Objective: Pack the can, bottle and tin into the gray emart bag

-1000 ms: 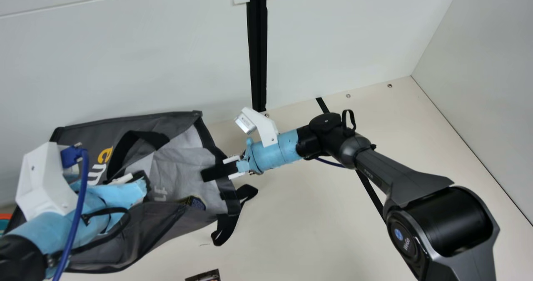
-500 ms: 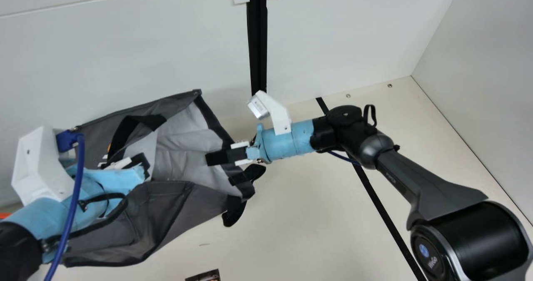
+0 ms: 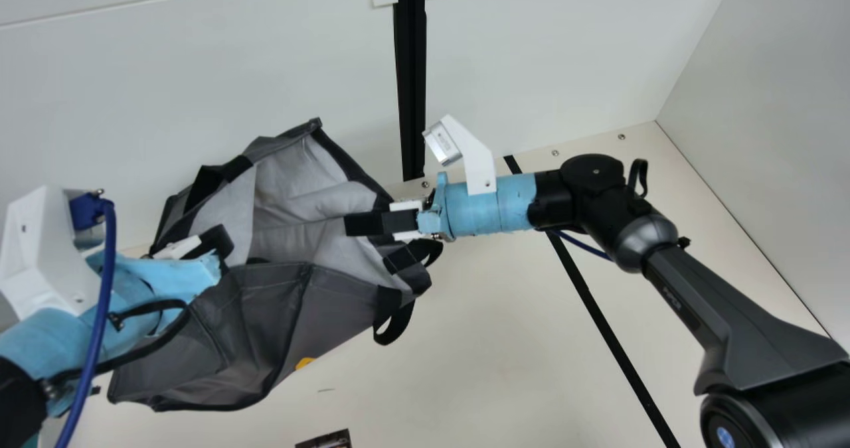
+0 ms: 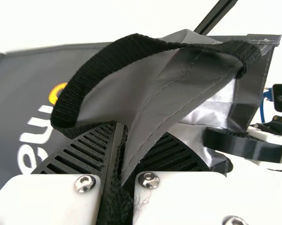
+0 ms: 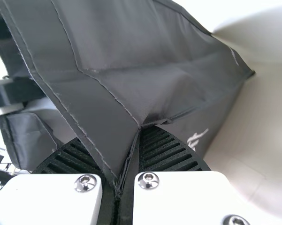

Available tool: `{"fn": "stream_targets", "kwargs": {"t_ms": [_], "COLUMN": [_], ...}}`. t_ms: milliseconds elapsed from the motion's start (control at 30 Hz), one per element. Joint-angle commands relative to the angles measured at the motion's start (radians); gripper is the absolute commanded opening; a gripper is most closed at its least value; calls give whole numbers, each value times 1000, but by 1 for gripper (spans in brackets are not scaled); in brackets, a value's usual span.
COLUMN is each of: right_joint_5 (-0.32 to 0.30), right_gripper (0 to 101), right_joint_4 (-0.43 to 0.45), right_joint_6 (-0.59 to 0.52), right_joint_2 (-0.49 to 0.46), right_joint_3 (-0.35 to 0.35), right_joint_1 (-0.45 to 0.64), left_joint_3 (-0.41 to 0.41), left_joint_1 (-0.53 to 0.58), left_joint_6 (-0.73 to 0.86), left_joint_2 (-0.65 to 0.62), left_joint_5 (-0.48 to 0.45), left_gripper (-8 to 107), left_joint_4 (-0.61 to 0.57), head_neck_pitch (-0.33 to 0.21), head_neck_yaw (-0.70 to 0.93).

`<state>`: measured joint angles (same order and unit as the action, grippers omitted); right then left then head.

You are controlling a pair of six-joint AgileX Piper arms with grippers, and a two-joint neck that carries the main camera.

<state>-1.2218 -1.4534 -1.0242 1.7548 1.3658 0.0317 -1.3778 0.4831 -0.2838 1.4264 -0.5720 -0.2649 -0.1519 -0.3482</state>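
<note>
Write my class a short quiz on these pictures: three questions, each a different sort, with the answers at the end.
1. True or false: the left black ribbed pincer is shut on the dark gray fabric bag.

2. Choose one. The smooth wrapping round the right arm near its pincer is:
a) red
b) light blue
c) yellow

3. Fill the gap: the light gray cloth lining is on the ____ of the bag.

Key: 1 true; 2 b; 3 inside
</note>
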Motion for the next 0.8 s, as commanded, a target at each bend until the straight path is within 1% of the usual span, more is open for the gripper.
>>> {"fn": "stream_targets", "kwargs": {"t_ms": [0,367,767], "right_joint_5": [2,2,2], "right_gripper": [0,0,0], "right_joint_4": [-6,-29,-40], "right_joint_6": [8,86,207], "right_joint_2": [-21,-137,-279], "right_joint_3": [-1,-8,-6], "right_joint_1": [7,47,82], "left_joint_3": [-7,-51,-113], "left_joint_1": [-1,-10,-33], "left_joint_6": [12,106,222], "left_joint_2": [-4,-29,-75], "left_joint_5": [1,-14,-74], "left_gripper": [10,10,10], "left_joint_4": [-9,-72,-167], "head_neck_pitch": [-23,-23,-23], "head_neck_yaw": [-1,-1,-1]}}
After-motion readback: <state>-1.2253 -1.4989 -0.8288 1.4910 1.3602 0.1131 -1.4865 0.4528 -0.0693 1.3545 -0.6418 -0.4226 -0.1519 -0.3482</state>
